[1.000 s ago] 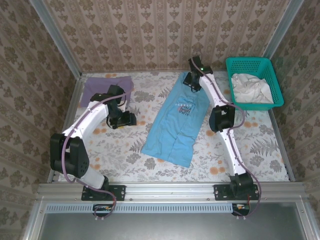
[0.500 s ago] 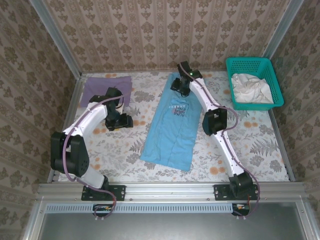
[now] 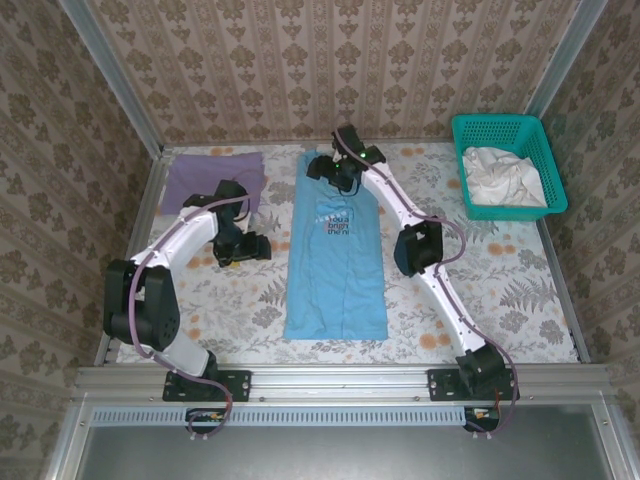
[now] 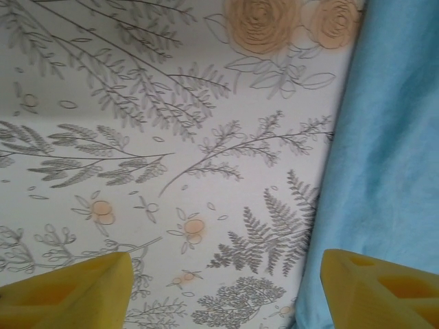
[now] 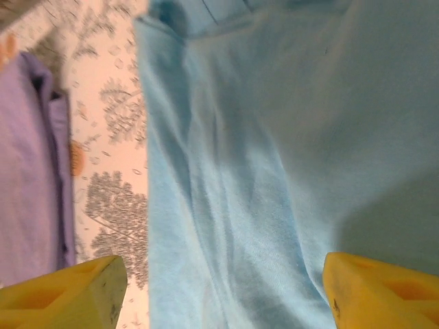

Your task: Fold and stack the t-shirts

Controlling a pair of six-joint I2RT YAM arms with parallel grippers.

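The sky-blue t-shirt [image 3: 335, 265] lies folded into a long strip down the middle of the table, print side up. The lavender t-shirt [image 3: 213, 180] lies folded at the far left. My right gripper [image 3: 318, 168] hovers open over the blue shirt's far left corner. In the right wrist view its yellow fingers [image 5: 384, 291] straddle blue cloth [image 5: 274, 171], with the lavender t-shirt [image 5: 31, 171] at the left. My left gripper [image 3: 262, 246] is open beside the blue shirt's left edge. In the left wrist view one fingertip [image 4: 381, 291] is over the cloth edge [image 4: 391, 137] and the other over bare table.
A teal mesh basket [image 3: 540, 150] holding white cloth [image 3: 500, 175] stands at the back right. Patterned walls close in the table at the back and both sides. The floral tablecloth [image 3: 500, 280] shows to the right of the blue shirt.
My right arm swept left with the blue shirt's far end, so the shirt now lies straight instead of slanted. Both grippers opened wider. The left gripper lowered slightly.
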